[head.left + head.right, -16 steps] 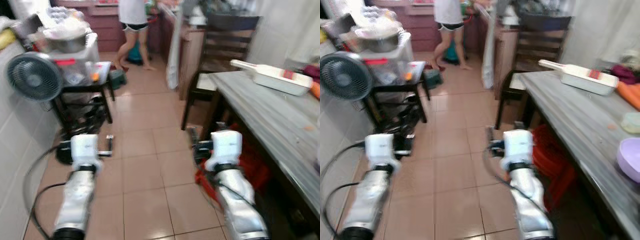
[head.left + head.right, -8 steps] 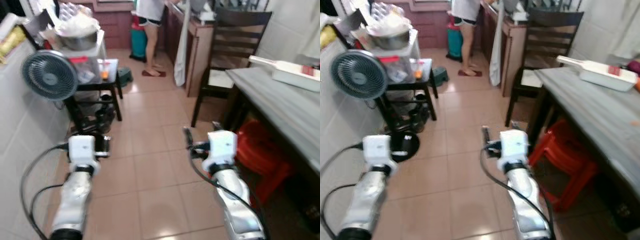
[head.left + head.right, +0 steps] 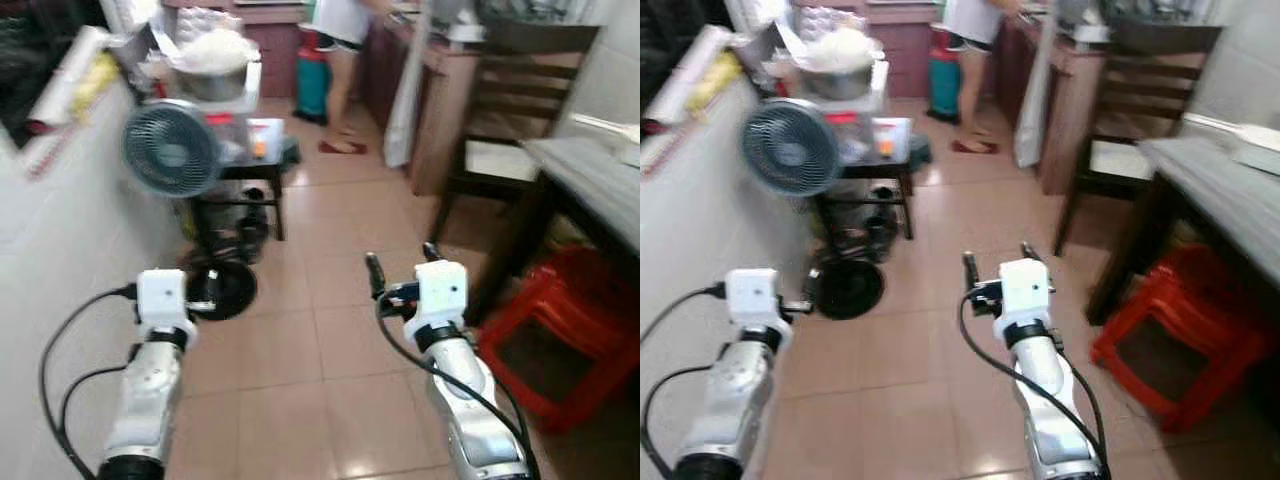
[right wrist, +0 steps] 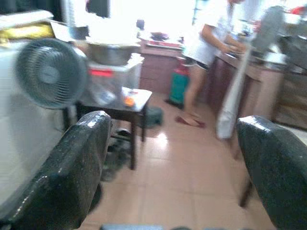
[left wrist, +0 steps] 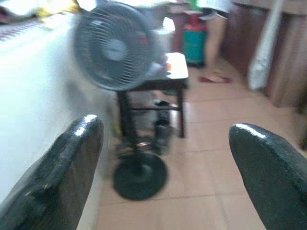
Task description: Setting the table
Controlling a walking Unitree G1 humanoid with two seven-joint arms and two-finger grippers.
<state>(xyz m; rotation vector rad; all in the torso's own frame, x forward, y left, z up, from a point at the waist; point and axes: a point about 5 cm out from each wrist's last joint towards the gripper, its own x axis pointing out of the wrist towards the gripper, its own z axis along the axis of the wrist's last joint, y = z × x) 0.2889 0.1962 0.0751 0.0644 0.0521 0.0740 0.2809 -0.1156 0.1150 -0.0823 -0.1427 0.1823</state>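
The grey dining table (image 3: 590,185) runs along the right edge, with a white tray (image 3: 1258,152) on its far end. Both silver arms reach forward over the tiled floor, away from the table. My right gripper (image 3: 400,262) is open, and in the right wrist view its black fingers (image 4: 62,177) stand wide apart with nothing between them. My left gripper (image 5: 163,139) is also open and empty, level with the fan's stand in the left wrist view.
A red plastic stool (image 3: 565,325) sits under the table. A dark wooden chair (image 3: 515,110) stands at its far end. A standing fan (image 3: 172,150) and a black side table (image 3: 240,170) loaded with containers line the white wall on the left. A person (image 3: 340,40) stands at the far counter.
The whole picture has shifted: the camera has turned left, so the table slid to the right edge and the fan and wall came nearer the centre. Both grippers keep their pose.
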